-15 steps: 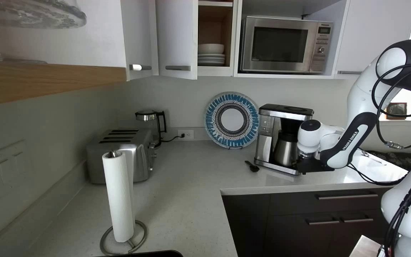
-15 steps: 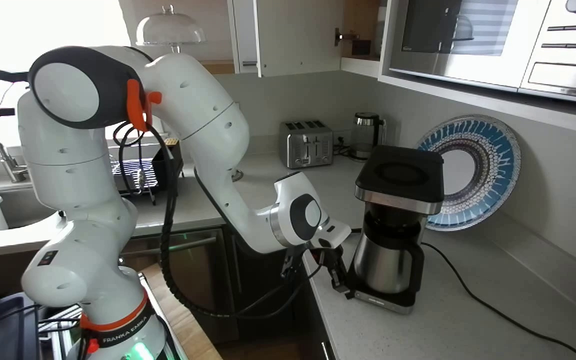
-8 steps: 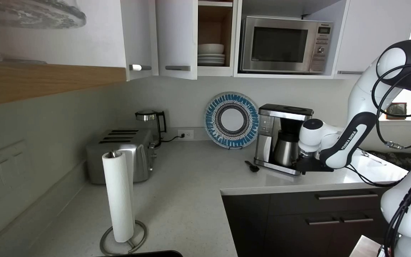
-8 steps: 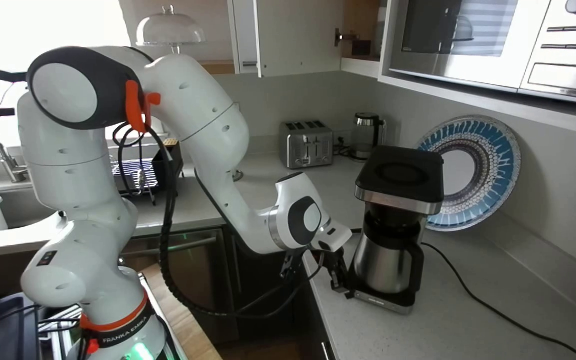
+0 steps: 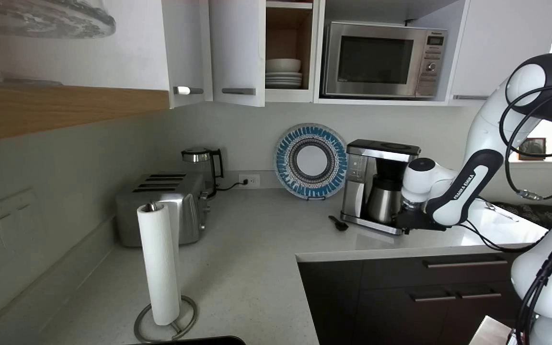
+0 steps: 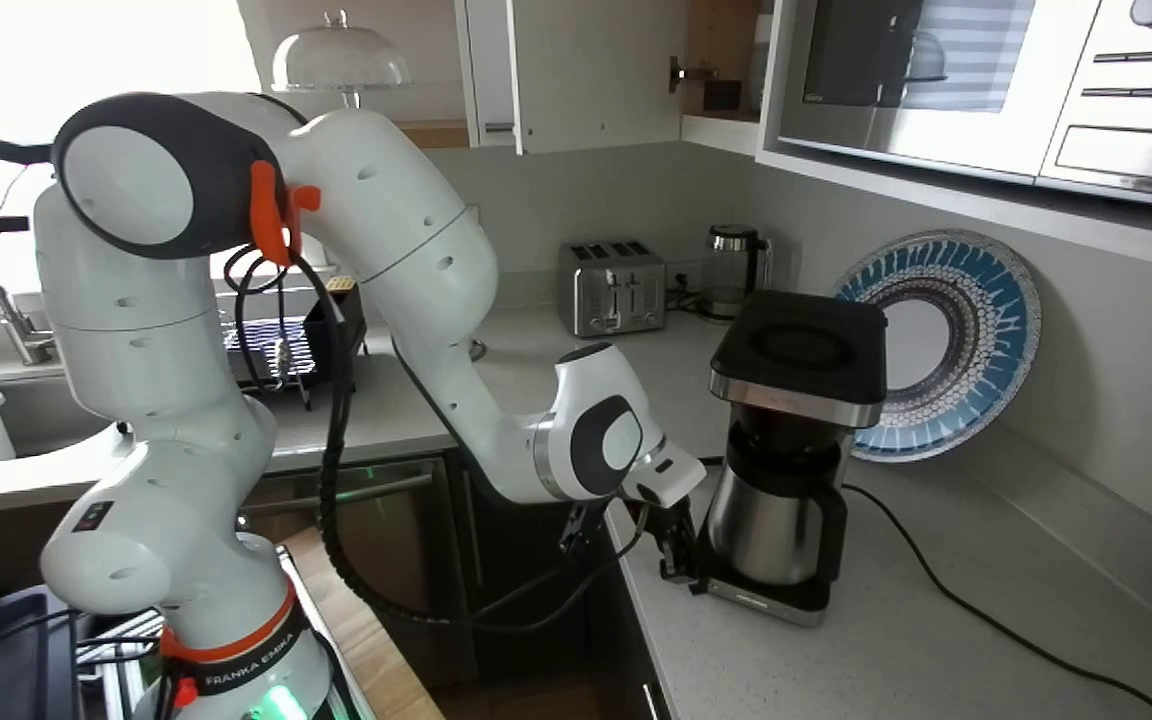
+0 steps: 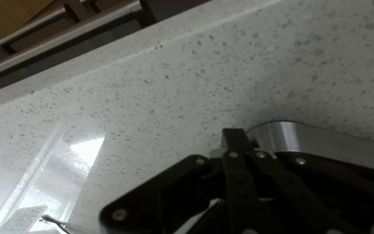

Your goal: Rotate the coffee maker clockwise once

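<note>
The coffee maker (image 5: pixel 354 196) is a boxy silver-and-black machine standing upright on the counter. It also shows in an exterior view (image 6: pixel 801 400), with its metal carafe (image 6: pixel 764 528) inside, dark handle facing right. In the wrist view the rounded metal edge of its base (image 7: pixel 330 139) lies right of the fingers. My gripper (image 7: pixel 243 138) has its fingers together with nothing seen between them. The fingertips (image 6: pixel 698 580) are low, at the near corner of the base, and appear to touch it. In an exterior view the gripper (image 5: pixel 406 230) is partly hidden by the wrist.
A patterned round plate (image 6: pixel 976 400) leans on the wall behind the coffee maker. A black cord (image 6: pixel 936 580) runs along the counter. A dark scoop (image 5: pixel 338 223) lies beside the machine. The counter edge (image 5: pixel 376 256) is near the gripper. A microwave (image 5: pixel 376 60) is above.
The wrist and gripper have shifted slightly while staying at the base corner. The coffee maker has moved very slightly to the left in an exterior view. The fingers stay together.
</note>
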